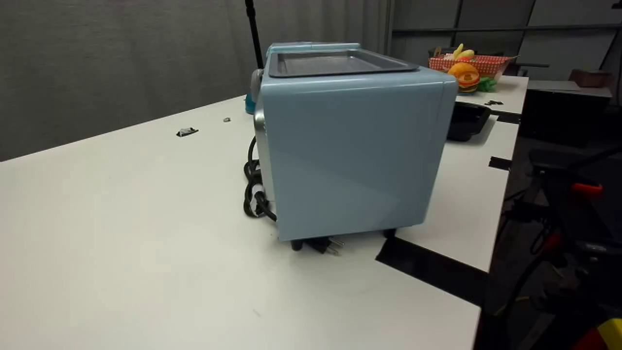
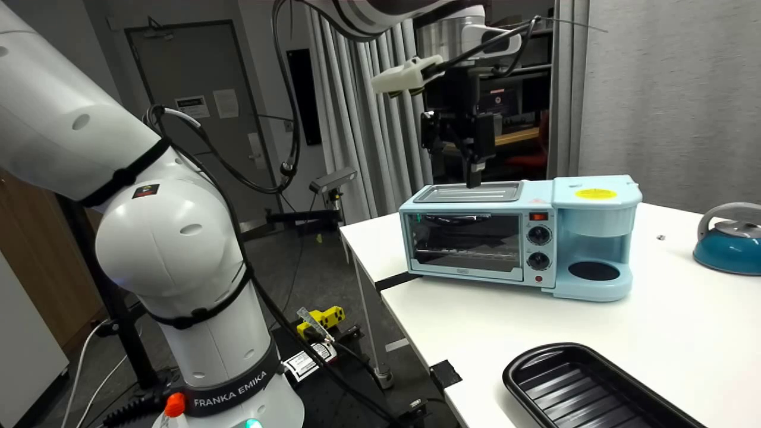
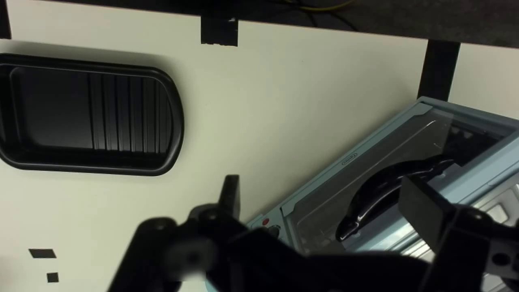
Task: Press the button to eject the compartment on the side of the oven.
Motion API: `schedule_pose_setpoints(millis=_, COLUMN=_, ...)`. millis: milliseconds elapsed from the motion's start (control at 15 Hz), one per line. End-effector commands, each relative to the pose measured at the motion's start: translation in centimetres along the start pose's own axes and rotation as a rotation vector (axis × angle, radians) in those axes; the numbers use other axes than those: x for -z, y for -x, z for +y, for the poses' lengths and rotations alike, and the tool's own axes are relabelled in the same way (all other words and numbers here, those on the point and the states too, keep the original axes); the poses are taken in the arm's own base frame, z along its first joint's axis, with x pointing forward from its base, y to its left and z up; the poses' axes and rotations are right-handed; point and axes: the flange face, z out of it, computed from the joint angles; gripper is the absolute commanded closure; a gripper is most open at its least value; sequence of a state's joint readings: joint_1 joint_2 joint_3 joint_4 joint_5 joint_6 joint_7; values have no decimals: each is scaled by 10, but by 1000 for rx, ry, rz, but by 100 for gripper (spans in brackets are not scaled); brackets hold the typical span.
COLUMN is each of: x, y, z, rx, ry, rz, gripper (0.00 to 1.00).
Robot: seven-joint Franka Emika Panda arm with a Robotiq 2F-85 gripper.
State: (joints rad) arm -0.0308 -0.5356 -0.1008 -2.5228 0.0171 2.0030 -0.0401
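The pale blue oven (image 1: 359, 155) stands on the white table in both exterior views. Its glass door (image 2: 467, 244), two black knobs (image 2: 539, 235) and red switch (image 2: 538, 217) face forward in an exterior view. The side compartment (image 2: 597, 208) is an open bay with a round black plate and a yellow label on top. In the wrist view, the oven's black door handle (image 3: 377, 194) and part of its front (image 3: 320, 186) show. My gripper (image 2: 474, 178) is in front of the oven. In the wrist view, my gripper (image 3: 326, 198) is open and empty, fingers wide apart.
A black ridged pan (image 2: 594, 386) lies on the table, also in the wrist view (image 3: 129, 109). A blue kettle (image 2: 734, 246) stands beyond the compartment. A black cord (image 1: 252, 189) lies behind the oven. A basket of toy food (image 1: 486, 65) is further off.
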Motion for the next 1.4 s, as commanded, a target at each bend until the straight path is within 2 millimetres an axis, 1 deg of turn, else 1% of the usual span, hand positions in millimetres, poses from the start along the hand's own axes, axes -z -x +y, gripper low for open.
schedule_pose_setpoints(millis=0, x=1, y=0, z=0, rx=0, ry=0, rz=-1, gripper=0)
schedule_pose_setpoints(millis=467, x=1, y=0, z=0, rx=0, ry=0, rz=-1, gripper=0)
schedule_pose_setpoints(millis=667, x=1, y=-5, z=-3, rx=2, ry=5, rz=-7, gripper=0)
schedule_pose_setpoints(millis=1000, x=8, y=-23, z=-9, rx=-6, ry=11, rz=-14, gripper=0)
schedule_pose_setpoints(millis=1333, x=21, y=-53, z=-10, rx=-8, ry=31, rz=-17, gripper=0)
